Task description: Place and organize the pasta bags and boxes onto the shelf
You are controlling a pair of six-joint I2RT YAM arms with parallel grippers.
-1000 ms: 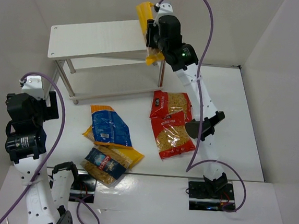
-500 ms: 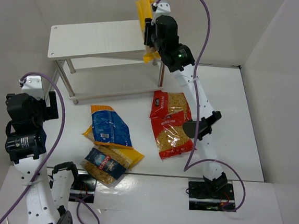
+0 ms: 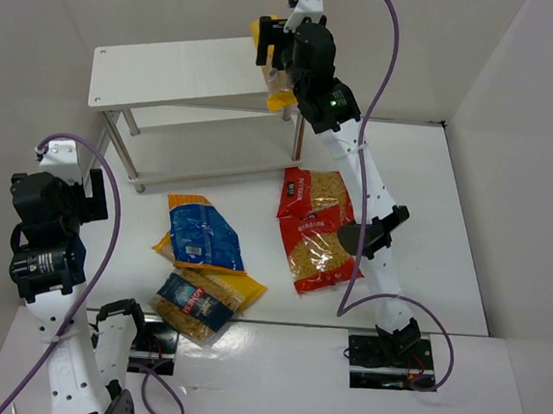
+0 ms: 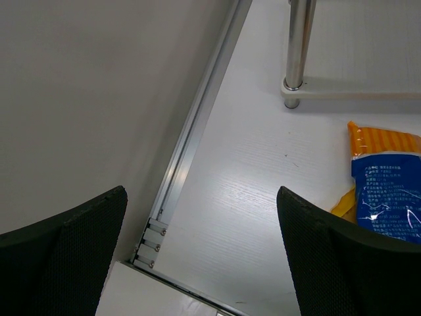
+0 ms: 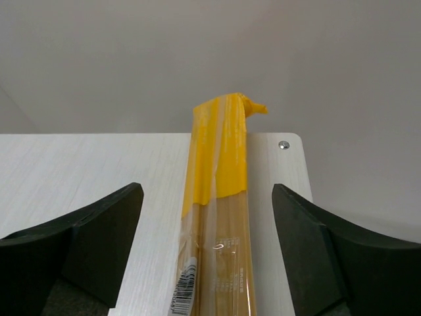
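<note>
Spaghetti pack (image 5: 220, 217): lies on shelf (image 5: 85, 171) top tier, between right hand (image 5: 204, 197) fingers, now spread after pinching it. First item shelved. Left hand (image 4: 200, 197): spread, empty.

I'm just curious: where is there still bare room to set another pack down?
The shelf top is bare from its left end to the spaghetti pack at its right end. The table is free right of the red bags. Crowded: the table's middle, around the blue-label pack.
</note>
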